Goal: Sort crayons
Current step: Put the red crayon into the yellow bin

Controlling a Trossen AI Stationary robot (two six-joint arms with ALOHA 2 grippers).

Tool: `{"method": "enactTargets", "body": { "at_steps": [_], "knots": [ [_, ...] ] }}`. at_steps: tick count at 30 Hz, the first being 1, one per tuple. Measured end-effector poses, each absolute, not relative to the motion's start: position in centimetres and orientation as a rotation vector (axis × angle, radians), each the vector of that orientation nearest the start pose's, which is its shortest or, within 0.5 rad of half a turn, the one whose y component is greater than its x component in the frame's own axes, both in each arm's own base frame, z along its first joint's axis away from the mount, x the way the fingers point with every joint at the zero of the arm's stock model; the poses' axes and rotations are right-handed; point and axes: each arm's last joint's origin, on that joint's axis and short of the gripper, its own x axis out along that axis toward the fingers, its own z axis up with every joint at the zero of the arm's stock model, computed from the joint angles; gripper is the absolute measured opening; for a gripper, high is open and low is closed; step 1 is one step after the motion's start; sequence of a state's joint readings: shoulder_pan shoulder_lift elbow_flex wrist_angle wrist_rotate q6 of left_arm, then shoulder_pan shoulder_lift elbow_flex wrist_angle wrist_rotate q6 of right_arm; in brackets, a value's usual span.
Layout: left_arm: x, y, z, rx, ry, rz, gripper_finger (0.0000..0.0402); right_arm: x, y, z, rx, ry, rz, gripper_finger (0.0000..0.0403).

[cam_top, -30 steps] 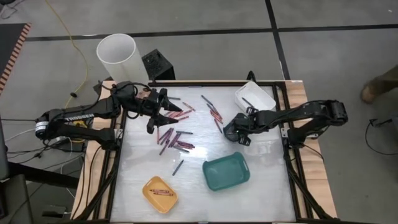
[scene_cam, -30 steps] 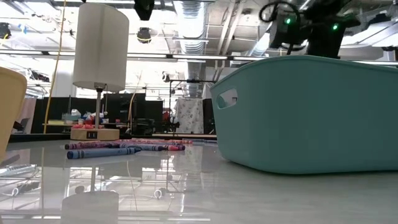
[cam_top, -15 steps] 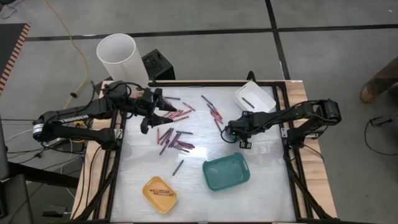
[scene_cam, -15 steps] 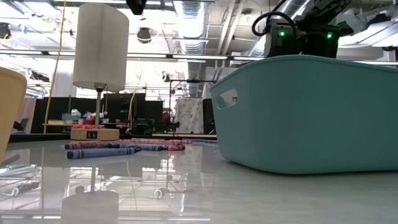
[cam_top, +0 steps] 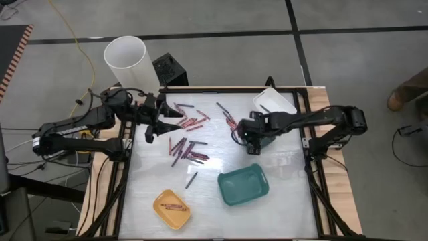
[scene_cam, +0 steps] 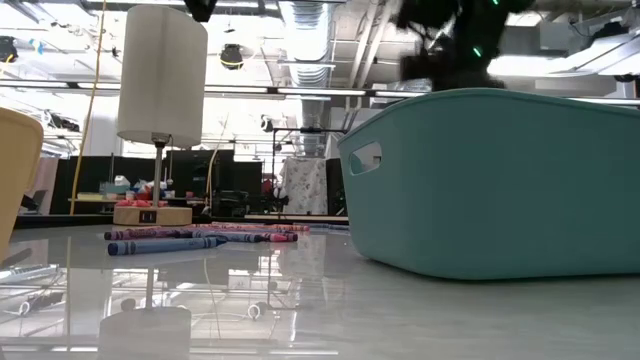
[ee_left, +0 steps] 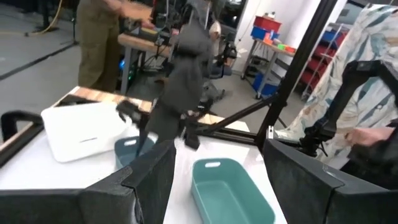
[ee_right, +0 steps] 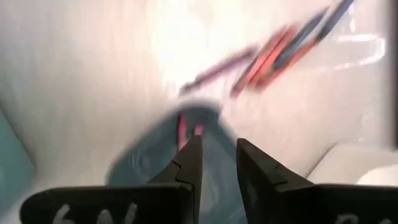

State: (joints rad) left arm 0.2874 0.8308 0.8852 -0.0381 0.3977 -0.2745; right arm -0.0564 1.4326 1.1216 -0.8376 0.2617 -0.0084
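Dozens of crayons [cam_top: 189, 148] lay packed; my right tool [cam_top: 249, 138], narrowly parted, risked nudging neighbours; left tool [cam_top: 155, 123] gaped wide.

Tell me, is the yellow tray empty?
No. The yellow tray already has a few crayons lying inside it, seen from above. How many exactly is too small to tell.

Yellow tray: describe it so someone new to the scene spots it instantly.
On the white table, look to the near edge on the left arm's side, diagonally from the teal tray. The yellow tray is the only yellow one, and holds a couple of red crayons.
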Motion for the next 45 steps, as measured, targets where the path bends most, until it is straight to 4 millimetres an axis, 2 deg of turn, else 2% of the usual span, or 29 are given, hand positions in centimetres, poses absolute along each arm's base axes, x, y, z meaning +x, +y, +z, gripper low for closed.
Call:
{"method": "enactTargets", "body": {
  "at_steps": [4,8,14,19,24,31,37,45],
  "knots": [
    [17.2,4.0,37.0,-0.282,0.035,-0.092,0.0233,28.6,-4.1,28.9,-0.032,0.97,-0.373,0.0093],
    [17.2,4.0,36.7,-0.286,0.058,-0.071,0.0233,28.9,-6.4,29.3,0.043,0.91,-0.426,0.0109],
    [17.1,4.0,36.5,-0.296,0.086,-0.067,0.0233,29.5,-10.0,26.6,0.213,0.992,-0.505,0.0173],
    [17.2,4.0,36.4,-0.294,0.09,-0.054,0.0233,31.0,-11.6,23.6,0.246,1.047,-0.519,0.0208],
    [17.2,4.0,36.4,-0.294,0.09,-0.053,0.0233,32.3,-12.5,21.6,0.26,1.046,-0.519,0.0209],
    [17.2,4.0,36.4,-0.289,0.093,-0.053,0.0233,32.7,-14.0,19.9,0.294,1.059,-0.558,0.0201],
    [17.1,4.0,36.3,-0.277,0.096,-0.052,0.0233,33.2,-14.3,18.0,0.301,1.099,-0.559,0.0201],
    [17.1,4.0,36.2,-0.282,0.112,-0.051,0.0233,33.2,-15.0,17.6,0.308,1.091,-0.584,0.0201]
  ]
}}
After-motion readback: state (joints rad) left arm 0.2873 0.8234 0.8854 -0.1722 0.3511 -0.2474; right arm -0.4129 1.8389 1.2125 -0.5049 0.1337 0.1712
